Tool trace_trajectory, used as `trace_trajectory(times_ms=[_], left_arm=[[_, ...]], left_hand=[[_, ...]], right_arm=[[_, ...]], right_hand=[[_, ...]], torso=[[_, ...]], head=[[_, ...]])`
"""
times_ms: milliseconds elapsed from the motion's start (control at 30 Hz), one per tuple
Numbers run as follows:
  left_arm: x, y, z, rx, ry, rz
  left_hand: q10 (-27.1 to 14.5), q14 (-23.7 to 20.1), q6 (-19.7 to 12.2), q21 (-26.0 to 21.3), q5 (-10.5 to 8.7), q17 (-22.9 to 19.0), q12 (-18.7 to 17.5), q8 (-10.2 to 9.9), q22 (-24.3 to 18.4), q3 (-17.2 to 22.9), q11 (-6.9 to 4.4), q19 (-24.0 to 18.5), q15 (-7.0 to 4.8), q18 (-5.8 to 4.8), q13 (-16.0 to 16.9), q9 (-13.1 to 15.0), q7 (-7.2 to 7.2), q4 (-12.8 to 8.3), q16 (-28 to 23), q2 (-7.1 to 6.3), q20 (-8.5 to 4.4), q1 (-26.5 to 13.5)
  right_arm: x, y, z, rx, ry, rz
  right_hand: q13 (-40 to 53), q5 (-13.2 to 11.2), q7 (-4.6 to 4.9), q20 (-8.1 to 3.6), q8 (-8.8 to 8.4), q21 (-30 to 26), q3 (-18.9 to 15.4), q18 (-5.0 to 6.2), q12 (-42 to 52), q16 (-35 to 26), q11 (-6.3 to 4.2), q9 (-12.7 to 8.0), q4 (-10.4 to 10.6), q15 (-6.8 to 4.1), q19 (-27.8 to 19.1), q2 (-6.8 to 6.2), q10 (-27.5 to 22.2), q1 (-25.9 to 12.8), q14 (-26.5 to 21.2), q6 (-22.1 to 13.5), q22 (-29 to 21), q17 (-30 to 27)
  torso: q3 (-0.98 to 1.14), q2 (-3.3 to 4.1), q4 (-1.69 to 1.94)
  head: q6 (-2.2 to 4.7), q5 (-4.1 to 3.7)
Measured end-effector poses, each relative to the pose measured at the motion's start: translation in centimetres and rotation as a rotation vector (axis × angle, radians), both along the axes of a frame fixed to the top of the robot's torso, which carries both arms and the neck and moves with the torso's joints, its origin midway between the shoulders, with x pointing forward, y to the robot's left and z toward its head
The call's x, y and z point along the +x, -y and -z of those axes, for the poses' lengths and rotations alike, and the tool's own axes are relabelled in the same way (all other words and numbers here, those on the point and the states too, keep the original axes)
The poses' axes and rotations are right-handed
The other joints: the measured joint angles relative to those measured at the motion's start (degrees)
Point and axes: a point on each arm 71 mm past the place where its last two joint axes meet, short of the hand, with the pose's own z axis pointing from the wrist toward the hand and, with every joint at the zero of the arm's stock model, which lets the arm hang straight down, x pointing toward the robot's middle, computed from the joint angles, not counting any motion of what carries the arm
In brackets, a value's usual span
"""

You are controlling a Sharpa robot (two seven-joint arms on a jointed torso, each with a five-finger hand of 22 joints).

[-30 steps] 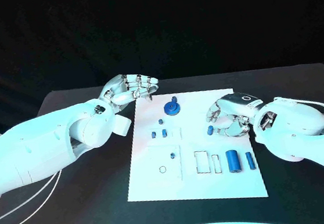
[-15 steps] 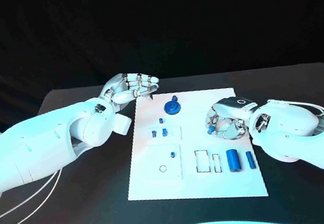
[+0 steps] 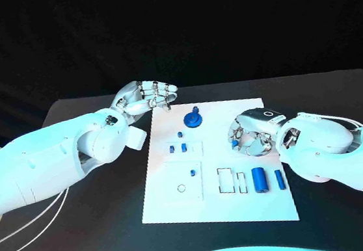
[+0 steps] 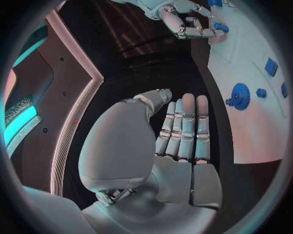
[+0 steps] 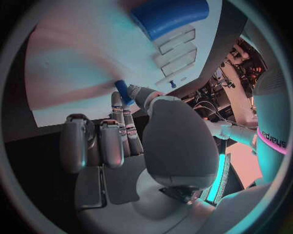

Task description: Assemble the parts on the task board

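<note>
Over the task board [image 3: 171, 200] from my head view, my right hand [image 3: 252, 134] pinches a small blue part [image 3: 236, 144], my left hand [image 4: 177, 134] partly open beyond its far-left corner, and from the right wrist that thin pinch [image 5: 124, 91] could slip.

Left robot hand [image 3: 146, 97] curled empty; right robot hand [image 3: 251, 133] pinching.

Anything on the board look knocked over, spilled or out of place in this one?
Nothing stands out. The task board lies flat on the table, the blue parts sit tidily on it, and the right hand holds a small blue part at its fingertips over the board.
</note>
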Motion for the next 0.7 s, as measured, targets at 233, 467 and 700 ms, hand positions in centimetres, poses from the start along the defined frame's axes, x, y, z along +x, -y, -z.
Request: trace_trajectory(times_ms=[233,467,700], left_arm=[[0.0,0.0,0.0,0.000,-0.001,0.000],[0.0,0.0,0.0,0.000,-0.002,0.000],[0.1,0.0,0.0,0.001,-0.002,-0.001]], left_hand=[[0.00,0.00,0.00,0.00,0.00,0.00,0.00,0.02,0.00,0.00,0.00,0.00,0.00,0.00,-0.01,0.00,0.00,0.00,0.00,0.00,0.00,0.00],[0.00,0.00,0.00,0.00,0.00,-0.05,0.00,0.22,0.00,0.00,0.00,0.00,0.00,0.00,-0.08,0.00,0.00,0.00,0.00,0.00,0.00,0.00],[0.00,0.00,0.00,0.00,0.00,-0.05,0.00,0.22,0.00,-0.16,0.00,0.00,0.00,0.00,-0.08,0.00,0.00,-0.16,0.00,0.00,0.00,0.00]], right_arm=[[-0.2,-0.1,-0.3,0.035,0.024,0.014],[-0.7,0.3,-0.9,0.087,0.035,0.030],[-1.4,0.3,-2.6,0.159,0.035,0.035]], right_hand=[[0.64,0.69,-0.74,-0.63,1.52,2.73,1.53,-0.90,-0.34,0.00,-0.39,0.97,-1.53,-1.05,0.00,0.62,2.50,0.62,-0.02,2.20,0.00,-0.17],[1.40,1.15,-0.82,-1.06,2.86,4.34,2.33,-0.91,-0.72,-0.01,0.08,1.04,-2.35,-1.44,0.03,1.06,2.96,0.62,0.00,2.43,0.00,0.05],[1.44,1.15,-0.84,-1.05,3.00,4.34,2.91,-0.91,-0.63,-0.01,0.30,1.04,-2.94,-1.44,0.02,1.29,3.18,0.39,0.00,2.42,0.04,0.05]], torso=[[-0.07,-0.04,0.00],[-0.08,-0.09,0.03],[-0.11,-0.16,0.00]], head=[[-0.02,-0.05],[0.09,-0.10],[0.14,0.09]])
